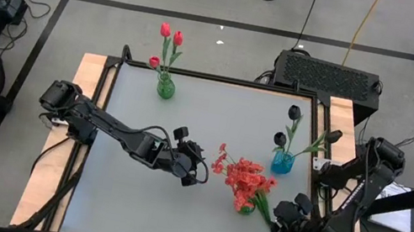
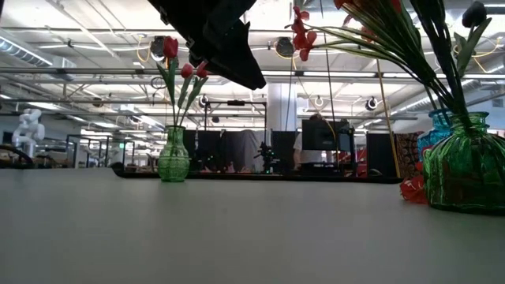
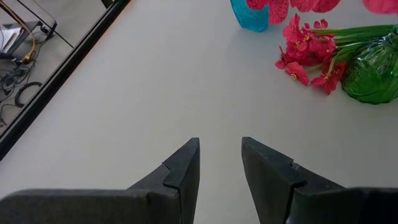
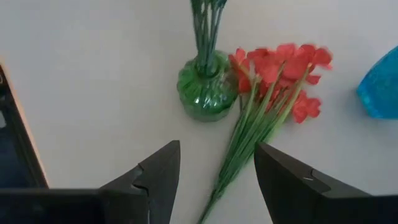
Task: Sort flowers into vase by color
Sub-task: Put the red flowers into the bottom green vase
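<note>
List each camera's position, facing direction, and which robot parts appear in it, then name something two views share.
High view: overhead, looking straight down on the grey table; both dark arms show, left gripper mid-table, right gripper near the front right corner.
Low view: tabletop level, looking across into the room; a dark arm hangs from above.
Left wrist view: looks past the open left gripper toward the bushy bunch of small red blossoms.
Right wrist view: looks past the open right gripper at the ribbed green glass vase.
Shared: both wrist views show the blossoms and the blue glass vase.
</note>
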{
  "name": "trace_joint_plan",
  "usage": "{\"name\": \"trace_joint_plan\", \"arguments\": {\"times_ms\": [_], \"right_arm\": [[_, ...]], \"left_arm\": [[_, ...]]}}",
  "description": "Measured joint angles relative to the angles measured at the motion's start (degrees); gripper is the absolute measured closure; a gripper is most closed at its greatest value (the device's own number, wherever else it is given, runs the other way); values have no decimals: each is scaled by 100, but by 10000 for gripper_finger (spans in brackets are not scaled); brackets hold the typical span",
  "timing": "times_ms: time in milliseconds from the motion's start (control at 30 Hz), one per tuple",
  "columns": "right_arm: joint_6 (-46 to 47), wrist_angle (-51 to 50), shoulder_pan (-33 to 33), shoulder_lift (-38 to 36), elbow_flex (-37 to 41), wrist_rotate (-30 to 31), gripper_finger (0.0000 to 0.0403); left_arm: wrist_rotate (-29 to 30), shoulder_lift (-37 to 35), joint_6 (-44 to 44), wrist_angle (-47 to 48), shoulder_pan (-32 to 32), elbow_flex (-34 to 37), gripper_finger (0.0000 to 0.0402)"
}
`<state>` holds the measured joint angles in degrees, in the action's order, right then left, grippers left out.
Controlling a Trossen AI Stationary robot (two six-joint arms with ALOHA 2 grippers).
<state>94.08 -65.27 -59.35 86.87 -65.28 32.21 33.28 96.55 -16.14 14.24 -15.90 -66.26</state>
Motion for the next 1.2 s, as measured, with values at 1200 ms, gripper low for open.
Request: {"name": "trace_joint_plan", "arguments": {"times_ms": [1200], "right_arm": [[-556, 18, 938, 703, 471, -1885, 206]], "left_arm": [[0, 463, 302, -37, 7, -4, 274]]}}
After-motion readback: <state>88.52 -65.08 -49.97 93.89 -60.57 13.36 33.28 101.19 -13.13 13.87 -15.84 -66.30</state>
